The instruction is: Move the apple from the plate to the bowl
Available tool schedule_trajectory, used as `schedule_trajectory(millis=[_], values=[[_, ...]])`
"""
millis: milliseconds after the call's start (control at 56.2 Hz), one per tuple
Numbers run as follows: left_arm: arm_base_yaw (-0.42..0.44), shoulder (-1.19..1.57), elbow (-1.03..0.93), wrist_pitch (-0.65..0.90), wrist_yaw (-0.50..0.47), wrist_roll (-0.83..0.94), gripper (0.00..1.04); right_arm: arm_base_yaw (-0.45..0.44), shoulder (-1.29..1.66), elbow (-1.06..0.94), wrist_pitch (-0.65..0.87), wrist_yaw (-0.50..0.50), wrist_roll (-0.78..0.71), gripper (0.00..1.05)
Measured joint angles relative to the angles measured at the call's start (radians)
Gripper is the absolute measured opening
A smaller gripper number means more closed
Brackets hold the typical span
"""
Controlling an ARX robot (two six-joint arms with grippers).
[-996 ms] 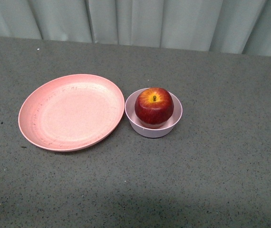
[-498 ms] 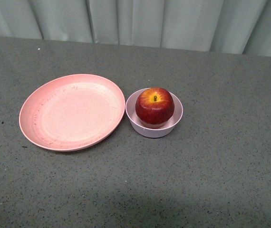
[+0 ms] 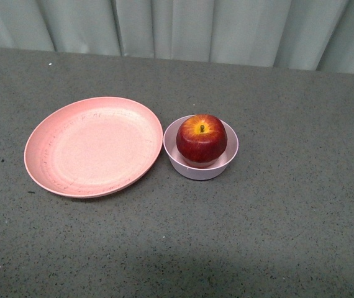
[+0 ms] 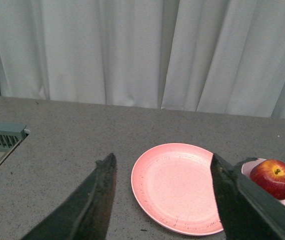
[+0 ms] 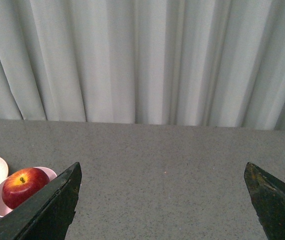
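Both tools (image 4: 160,187) (image 5: 162,195) raised, spread (apple (image 3: 202,139) bowled).

Soft even light, sharp focus, faint shadow along the front view's near edge.

Glossy, smooth-skinned apple (image 3: 201,138); matt speckled plate (image 3: 93,146); smooth, plastic-looking bowl (image 3: 192,169); dull, grainy grey table (image 3: 289,205); soft pleated cloth curtain (image 3: 226,28) along far edge.
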Motion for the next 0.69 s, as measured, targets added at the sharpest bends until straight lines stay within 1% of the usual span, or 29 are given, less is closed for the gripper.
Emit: schedule_trajectory(millis=[231,302,694], values=[[0.0,0.0,0.0,0.0,0.0,0.001,1.0,0.0,0.0,0.0,0.0,0.0,0.0,0.95],[0.0,0.0,0.0,0.0,0.0,0.001,0.97,0.0,0.0,0.0,0.0,0.0,0.0,0.95],[0.0,0.0,0.0,0.0,0.0,0.001,0.98,0.0,0.0,0.0,0.0,0.0,0.0,0.95]])
